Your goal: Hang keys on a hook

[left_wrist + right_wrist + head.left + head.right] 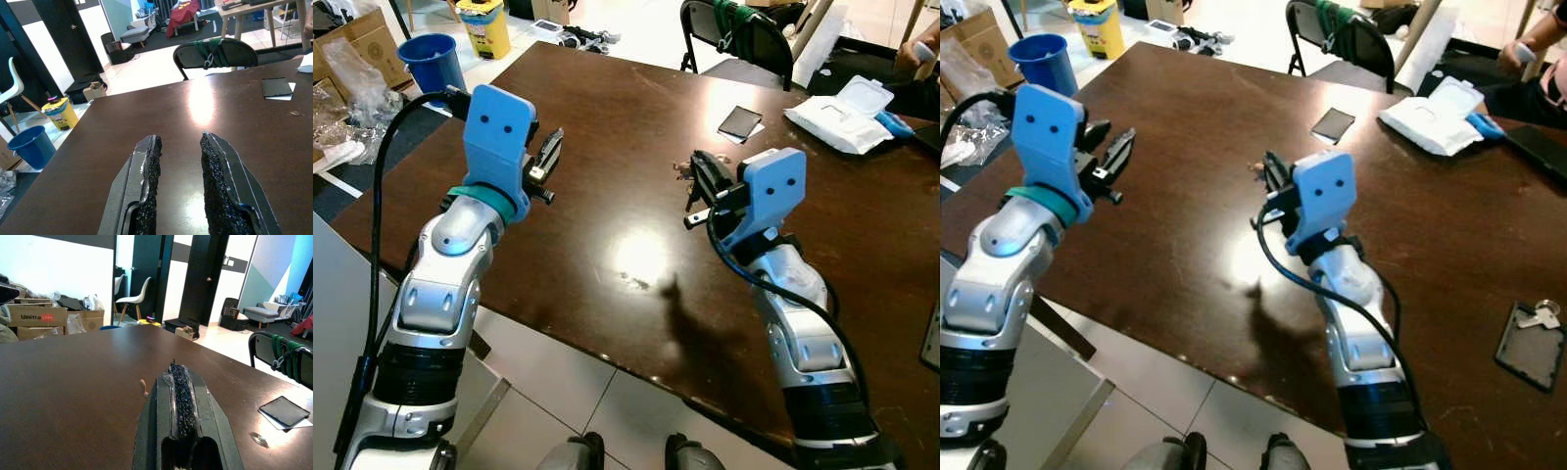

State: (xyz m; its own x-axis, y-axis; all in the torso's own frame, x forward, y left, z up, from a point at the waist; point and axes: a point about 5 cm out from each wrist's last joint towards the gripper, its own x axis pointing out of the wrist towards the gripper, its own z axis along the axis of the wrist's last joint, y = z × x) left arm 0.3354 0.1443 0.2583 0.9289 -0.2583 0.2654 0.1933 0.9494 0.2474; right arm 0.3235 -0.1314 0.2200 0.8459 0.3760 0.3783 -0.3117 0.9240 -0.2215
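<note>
Two claws hover over the dark brown surface (607,117): left claw (178,183) mid-left, fingers apart; right claw (180,396) centre, fingers pressed together. One set of keys (1540,315) lies lower right in the right eye view on a dark tray (1528,345), probably near the surface's edge. One black card (740,122), one wipes pack (847,116), one chair (744,39) upper right; wide bare wood between the claws.

Glossy wood, rough rubber

The dark brown table (636,127) was polished and reflective. The fingers (146,186) of the left gripper (178,147) carried coarse black grit; the bucket (431,61) looked like smooth blue plastic.
</note>
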